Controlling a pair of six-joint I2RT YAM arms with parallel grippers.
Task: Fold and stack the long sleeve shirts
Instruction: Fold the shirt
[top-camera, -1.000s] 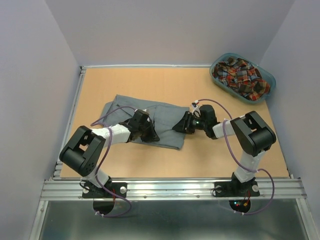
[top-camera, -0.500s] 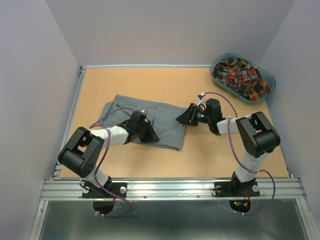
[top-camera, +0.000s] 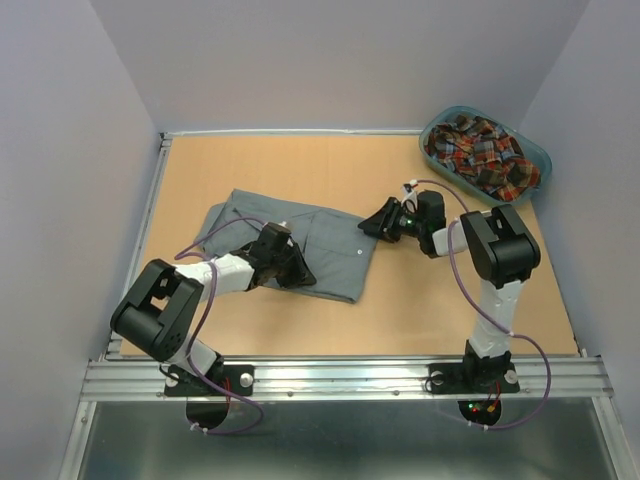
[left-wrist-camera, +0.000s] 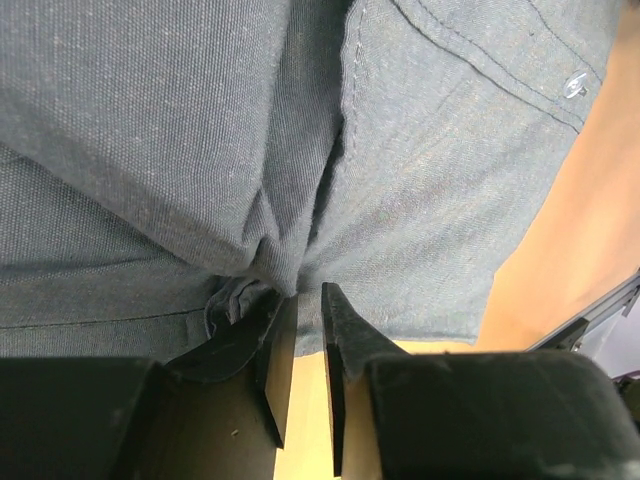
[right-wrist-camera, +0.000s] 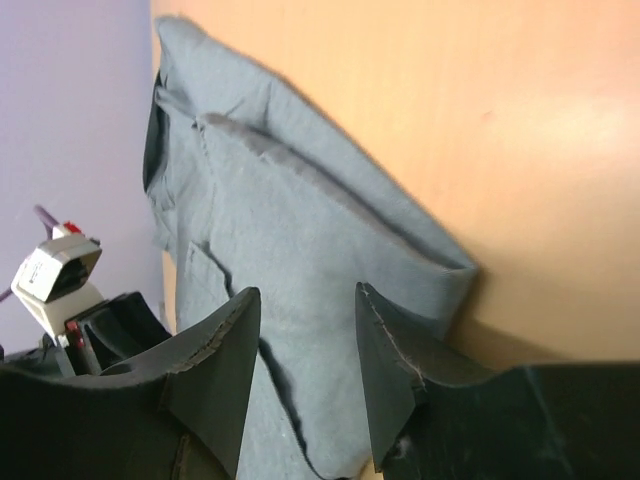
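The table carries everything, and the grey shirt is the mark to place the rest by. It lies near the table's middle as a long, flattened band slanting from far left to near right, with its buttoned front facing up. That looks like a partial fold and not yet a compact one.

The basket sits well apart from the grey shirt, off to its far right in the corner. The plaid shirt is heaped loose inside it, so it looks untouched by any folding.

The left gripper is at the grey shirt's near edge. Its jaws are drawn almost together, with a gather of cloth puckered at their tips, but none pinched between them.

The right gripper hangs over the grey shirt's right end, its jaws clearly apart and nothing between them.

My judgement is that the task is early. The grey shirt needs more folds, the plaid one needs lifting out and folding, and no stack exists yet.
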